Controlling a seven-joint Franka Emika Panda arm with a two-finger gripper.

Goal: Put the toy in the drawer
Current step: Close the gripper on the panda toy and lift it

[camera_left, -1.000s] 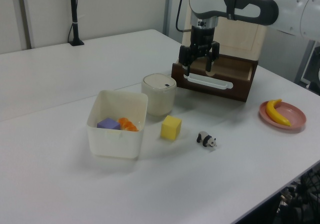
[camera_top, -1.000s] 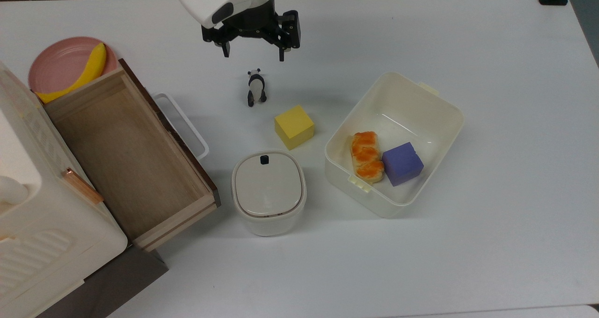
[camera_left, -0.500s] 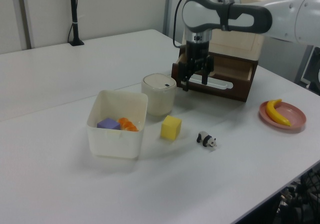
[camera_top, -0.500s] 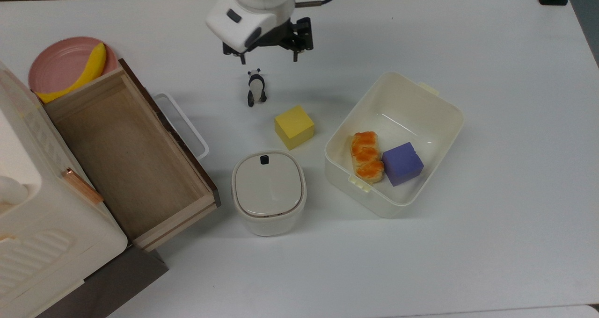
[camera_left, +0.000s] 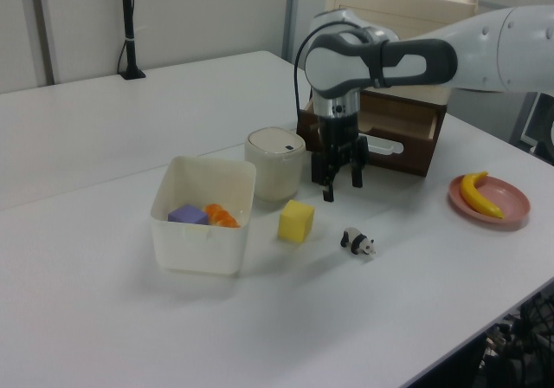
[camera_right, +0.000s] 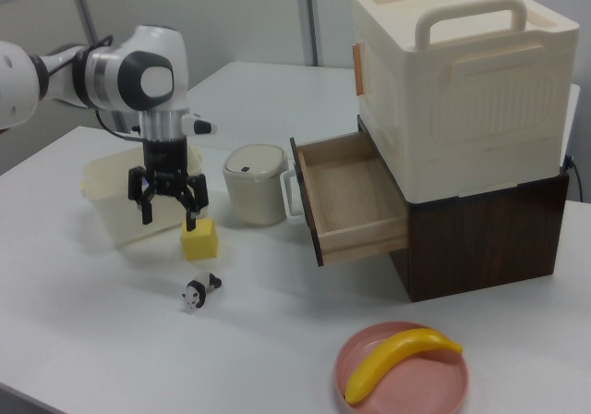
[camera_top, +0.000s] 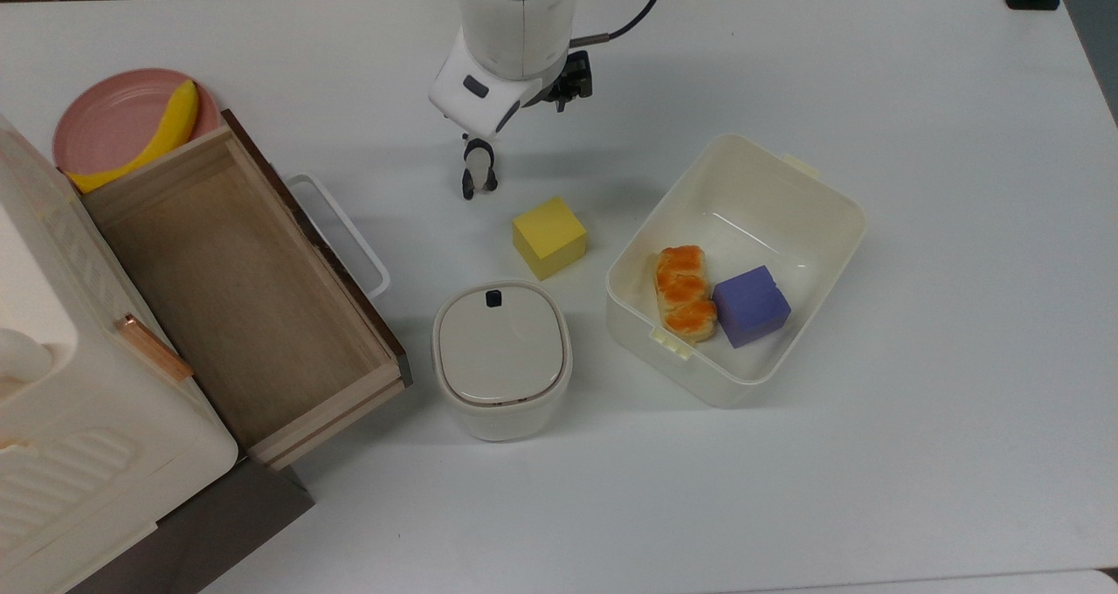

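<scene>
The white tabletop carries everything. At its nine o'clock edge in the top view stands a cream cabinet on a dark brown base, and the drawer is pulled out of it, its light-wood inside bare and its white loop handle facing the middle of the tabletop. At about three o'clock from centre in the top view sits a cream bin holding a purple cube and an orange pastry side by side. A lidded cream pot stands near six o'clock of centre, with a pink plate and a banana off at ten o'clock. The arm reaches in from twelve o'clock; its claw hangs above the tabletop with the fingers spread and nothing between them. The yellow cube lies near centre. The toy, a panda, lies on the tabletop at eleven o'clock of the yellow cube in the top view, outside the drawer, just below the claw's wrist housing in that view
</scene>
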